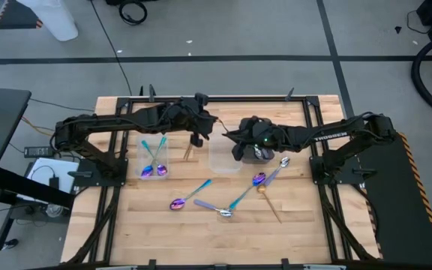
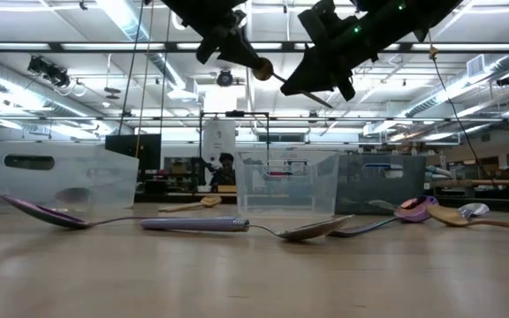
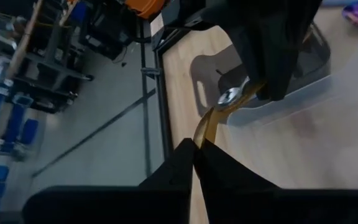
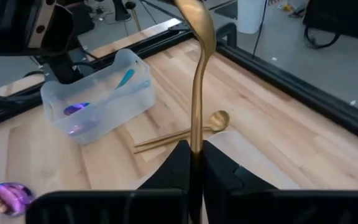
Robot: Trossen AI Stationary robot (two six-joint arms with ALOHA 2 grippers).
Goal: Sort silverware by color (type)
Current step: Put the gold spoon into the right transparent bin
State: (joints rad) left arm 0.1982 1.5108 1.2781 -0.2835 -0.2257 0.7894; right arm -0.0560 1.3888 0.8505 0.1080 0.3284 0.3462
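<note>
A gold spoon (image 4: 197, 81) is held in the air between my two grippers, above the far middle of the table. My left gripper (image 3: 197, 149) is shut on one end of it and my right gripper (image 4: 194, 152) on the other. In the high view they nearly meet tip to tip, the left gripper (image 1: 213, 127) and the right gripper (image 1: 229, 136). Purple-blue spoons with teal handles (image 1: 154, 161) lie in the left clear container (image 1: 144, 150). More purple (image 1: 180, 202), silver (image 1: 224, 212) and gold (image 1: 270, 204) utensils lie loose on the table. My left gripper pinches the gold spoon's near end (image 3: 202, 127) between its two fingers, coming slanted down from the table's left. The spoon runs on from there to the right gripper (image 3: 272, 56), clear of the table. Whether this end is the bowl, I cannot tell. My right gripper pinches the spoon's handle (image 4: 196, 134) between its two fingers, coming from the table's right, with the fingers along the handle. The spoon sticks out past the fingertips, its bowl (image 4: 193, 11) farthest away, lifted clear of the table.
An empty clear container (image 1: 224, 154) stands mid-table, and a grey one with silver spoons in it lies under my right arm. Gold utensils (image 4: 179, 134) lie on the wood between the left and middle containers. The wood along the table's near edge is bare.
</note>
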